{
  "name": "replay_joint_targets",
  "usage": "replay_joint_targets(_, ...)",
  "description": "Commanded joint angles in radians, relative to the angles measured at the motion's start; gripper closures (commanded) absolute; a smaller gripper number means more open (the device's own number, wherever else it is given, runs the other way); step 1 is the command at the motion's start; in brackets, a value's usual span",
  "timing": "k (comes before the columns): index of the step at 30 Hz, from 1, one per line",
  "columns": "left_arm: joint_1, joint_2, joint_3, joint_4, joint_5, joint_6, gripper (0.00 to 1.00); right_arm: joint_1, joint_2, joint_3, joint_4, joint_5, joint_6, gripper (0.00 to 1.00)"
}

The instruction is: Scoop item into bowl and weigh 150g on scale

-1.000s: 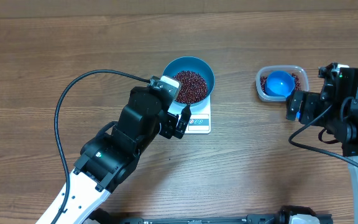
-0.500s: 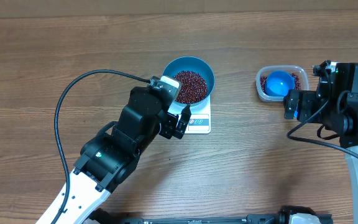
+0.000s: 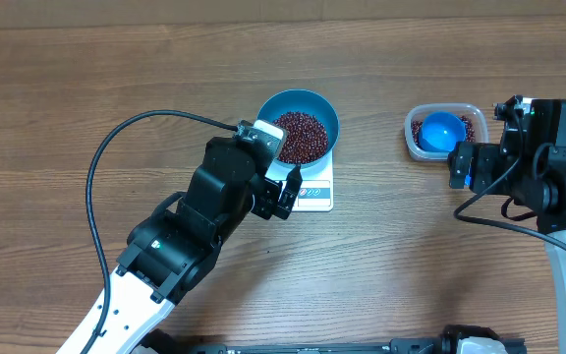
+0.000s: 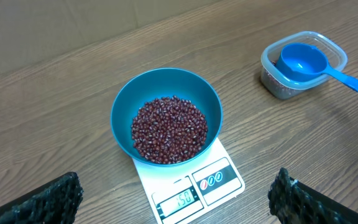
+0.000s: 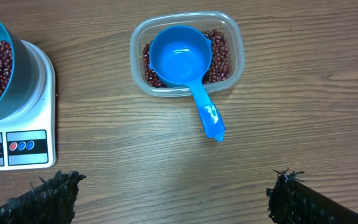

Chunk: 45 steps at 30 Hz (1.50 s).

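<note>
The blue bowl (image 3: 308,100) stands on the white scale (image 3: 314,197) and holds a heap of red-brown beans, the item (image 3: 301,136). In the left wrist view the bowl (image 4: 166,84), the item (image 4: 169,127) and the scale (image 4: 216,186) fill the middle, and the display reads 150. My left gripper (image 3: 278,197) (image 4: 174,199) hangs open at the scale's near edge, with nothing between its fingers. My right gripper (image 3: 463,167) (image 5: 173,193) is open over bare wood, just in front of the clear container.
A clear plastic container (image 3: 472,116) (image 5: 235,59) at the right holds more beans (image 5: 219,53) and a blue scoop (image 3: 442,130) (image 5: 179,56), whose handle sticks out over the rim toward me. A black cable (image 3: 101,167) arcs over the left side of the table.
The right arm shifted a little toward the back of the table a second ago and has held still since. The left arm, bowl and scale are unchanged.
</note>
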Motion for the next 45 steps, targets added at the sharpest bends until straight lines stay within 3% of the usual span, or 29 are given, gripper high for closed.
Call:
replay_joint_targets(1, 0.005, -0.003, -0.001, 0.003, 0.012, 0.012, 0.01, -0.001, 0.0, 0.019, 0.003, -0.006, -0.005, 0.0)
replay_joint_targets(30, 0.005, 0.012, -0.001, 0.003, 0.012, 0.012, 0.01, -0.001, 0.0, 0.019, 0.003, -0.006, -0.005, 0.0)
replay_joint_targets(45, 0.005, 0.325, -0.001, 0.003, 0.012, 0.013, 0.01, -0.001, 0.0, 0.019, 0.003, -0.006, -0.005, 0.0)
